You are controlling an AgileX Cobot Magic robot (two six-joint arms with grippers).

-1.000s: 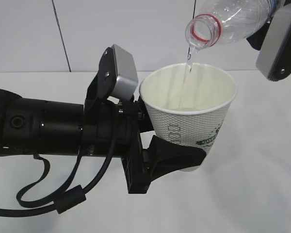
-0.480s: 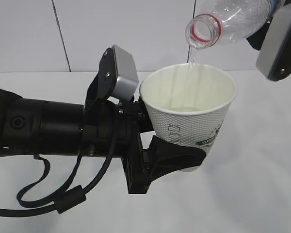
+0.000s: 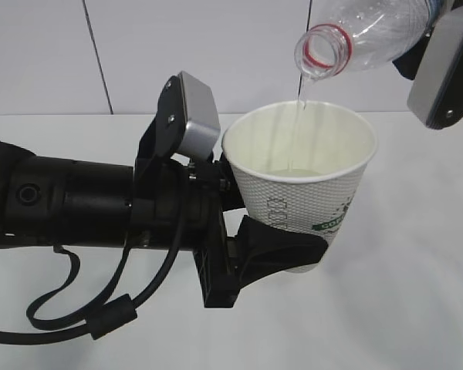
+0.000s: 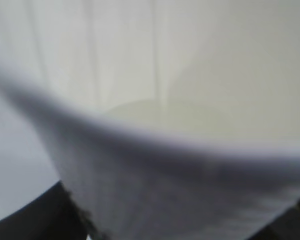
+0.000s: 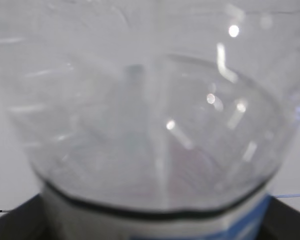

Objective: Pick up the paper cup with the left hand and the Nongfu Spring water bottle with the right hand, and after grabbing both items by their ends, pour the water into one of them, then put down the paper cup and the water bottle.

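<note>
L tool (image 3: 282,250) clamped on paper cup (image 3: 309,185); R tool (image 3: 436,46) grips tilted bottle (image 3: 363,35), water (image 3: 297,108) streaming.

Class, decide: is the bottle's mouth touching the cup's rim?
Apart. The exterior view shows the bottle mouth above the cup rim, with wall visible between them.

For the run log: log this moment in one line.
phase: pouring | left gripper: holds white dimpled paper cup | right gripper: tilts clear plastic bottle | thin water stream entering cup

The left hand (image 3: 282,250) reaches in level from the left, fingers clamped on something. The right hand (image 3: 440,46) sits high at upper right, roughly level, gripping.
</note>
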